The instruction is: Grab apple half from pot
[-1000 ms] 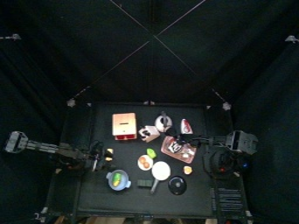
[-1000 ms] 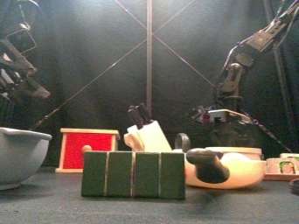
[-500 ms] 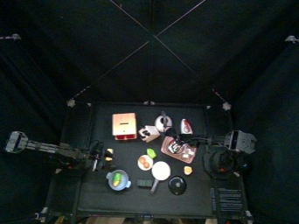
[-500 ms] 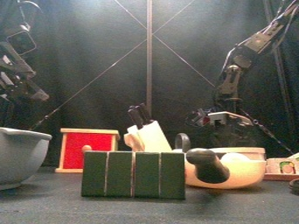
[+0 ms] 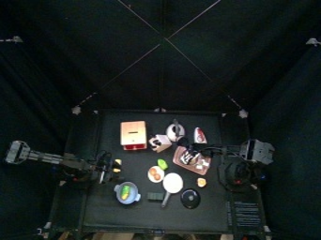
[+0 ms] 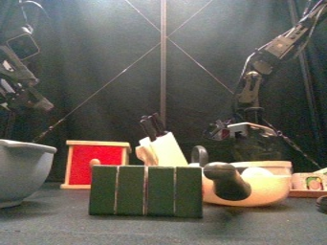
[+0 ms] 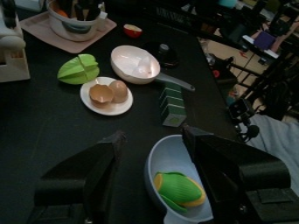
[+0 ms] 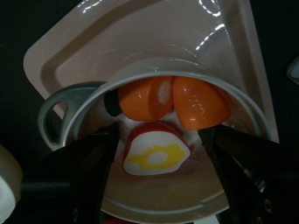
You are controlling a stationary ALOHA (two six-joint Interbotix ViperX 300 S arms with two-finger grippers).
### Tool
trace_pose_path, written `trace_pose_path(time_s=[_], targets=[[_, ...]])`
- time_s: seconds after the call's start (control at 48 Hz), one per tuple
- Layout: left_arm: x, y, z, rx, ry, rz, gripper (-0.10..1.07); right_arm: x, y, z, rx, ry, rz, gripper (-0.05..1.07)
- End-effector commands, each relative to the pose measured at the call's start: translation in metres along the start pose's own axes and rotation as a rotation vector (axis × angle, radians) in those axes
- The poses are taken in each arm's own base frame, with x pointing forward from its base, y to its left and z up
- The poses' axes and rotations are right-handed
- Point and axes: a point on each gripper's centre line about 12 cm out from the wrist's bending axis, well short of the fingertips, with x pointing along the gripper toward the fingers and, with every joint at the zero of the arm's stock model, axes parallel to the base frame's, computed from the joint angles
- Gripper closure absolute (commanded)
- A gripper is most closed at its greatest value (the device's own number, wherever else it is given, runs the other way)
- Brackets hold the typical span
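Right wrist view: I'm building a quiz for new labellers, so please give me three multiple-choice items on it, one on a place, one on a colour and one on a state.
1. Where does the apple half lie?
A. On the bare table
B. Inside the pot
C. Between shut jaws

2. What colour are the pieces beside it in the pot?
A. Blue
B. Purple
C. Orange

3. How do the jaws of the right gripper stand?
A. Open, one on either side of the pot's mouth
B. Shut on the apple half
C. Shut on the pot's handle

Answers: 1 B, the pot's pale wall rings the apple half. 2 C, two orange pieces lie against it. 3 A, the dark jaws stand wide apart and hold nothing.
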Motion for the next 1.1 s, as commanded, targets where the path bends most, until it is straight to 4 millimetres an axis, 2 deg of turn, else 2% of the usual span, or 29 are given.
trace_pose_path(time_s=[0.0,0.396,0.5,0.688,0.833,1.083], targets=[[0.002,-0.002,0.007,0.006,-0.019,-0.005,0.07,-0.002,0.003,-0.001,-0.004,-0.001,0.004,0.0],[0.002,-0.002,0.008,0.006,-0.02,-0.006,0.07,0.002,0.004,0.0,-0.009,0.007,-0.003,0.01],[0.002,-0.002,0.008,0.006,-0.02,-0.006,0.07,0.003,0.004,-0.001,-0.01,0.01,-0.003,0.06],[0.002,-0.002,0.008,0.006,-0.02,-0.006,0.07,0.003,0.006,0.001,-0.005,0.01,-0.001,0.21],[0.002,-0.002,0.007,0.006,-0.02,-0.006,0.07,-0.002,0.01,0.008,-0.001,-0.01,0.011,0.27],[0.002,-0.002,0.007,0.006,-0.018,-0.007,0.07,-0.024,0.016,0.023,-0.02,-0.027,0.0,0.28]])
